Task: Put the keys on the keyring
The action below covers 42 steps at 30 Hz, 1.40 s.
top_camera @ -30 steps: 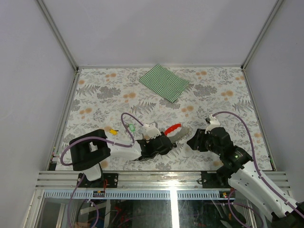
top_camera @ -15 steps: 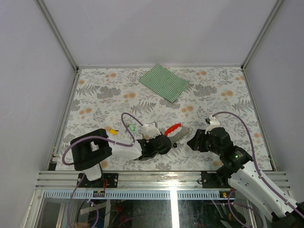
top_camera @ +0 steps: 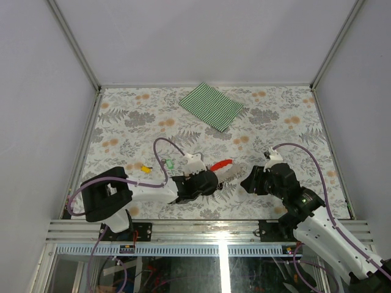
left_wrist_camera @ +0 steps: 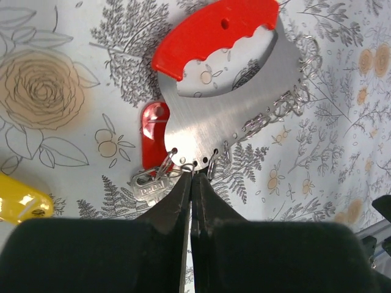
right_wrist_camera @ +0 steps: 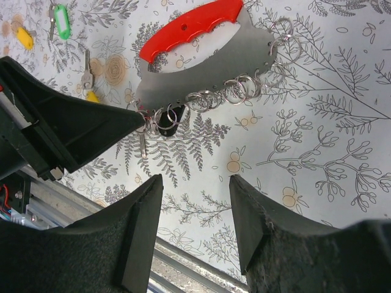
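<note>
Green key (right_wrist_camera: 62, 13) shows from the right wrist, not the left wrist.

— Keyring (left_wrist_camera: 244, 104) colours?
— Red grip, silver plate and rings. Green-headed key (right_wrist_camera: 61, 13), yellow-headed key (right_wrist_camera: 24, 38).
— The far cloth (top_camera: 211, 106)?
— Green-and-white stripes; the tablecloth (top_camera: 281, 116) shows grey ferns and orange roses on white.

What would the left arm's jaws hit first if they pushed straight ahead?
The keyring: its silver plate lies right ahead. The left gripper has its jaws shut, tips at the plate's holed edge, seemingly touching.
</note>
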Available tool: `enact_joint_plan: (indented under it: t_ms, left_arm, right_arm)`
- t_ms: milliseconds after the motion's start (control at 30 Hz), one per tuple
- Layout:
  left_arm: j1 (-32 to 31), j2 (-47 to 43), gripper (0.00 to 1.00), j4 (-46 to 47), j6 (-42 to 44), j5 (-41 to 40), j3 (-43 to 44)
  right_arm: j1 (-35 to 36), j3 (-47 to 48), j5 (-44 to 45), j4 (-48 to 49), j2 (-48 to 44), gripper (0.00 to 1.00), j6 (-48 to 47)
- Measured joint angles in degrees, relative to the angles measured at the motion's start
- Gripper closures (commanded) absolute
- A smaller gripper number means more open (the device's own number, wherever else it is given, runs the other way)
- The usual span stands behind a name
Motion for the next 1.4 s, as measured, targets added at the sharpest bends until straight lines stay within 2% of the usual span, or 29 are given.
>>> enact_joint_plan:
  t_ms: [400,733,1033,1233,1300,1400]
  left_arm:
    - [1.6,-4.0,1.0,-5.3,14.4,3.0,4.7]
    - [2.1,-6.7,1.0,-8.5,20.7,5.6,7.8]
    - [4.2,-9.8,1.0,-12.8,23.5,8.6,12.0]
    - [5.4,-11.8,1.0,-15.2,22.1,9.5,15.1]
    - [5.7,-12.6,1.0,-16.0,21.2,9.7,15.4]
    - [6.1,-13.6,1.0,-17.4,19.7,10.2,16.0]
  right_arm:
    - [0.0,0.9,0.0,0.0,0.2,0.44,-0.3]
    - [0.0,2.5,1.6,0.4,-4.7,0.27,-1.3]
    - [0.0,2.1,4.9,8.0,-14.4,0.28,-8.1]
    - [0.0,0.0,6.2,13.6,-21.2,0.32,-14.5]
    - [0.0,-0.2,6.0,14.8,-22.2,0.31,-17.7]
    - [0.0,-0.1,4.4,16.6,-22.3,0.36,-22.4]
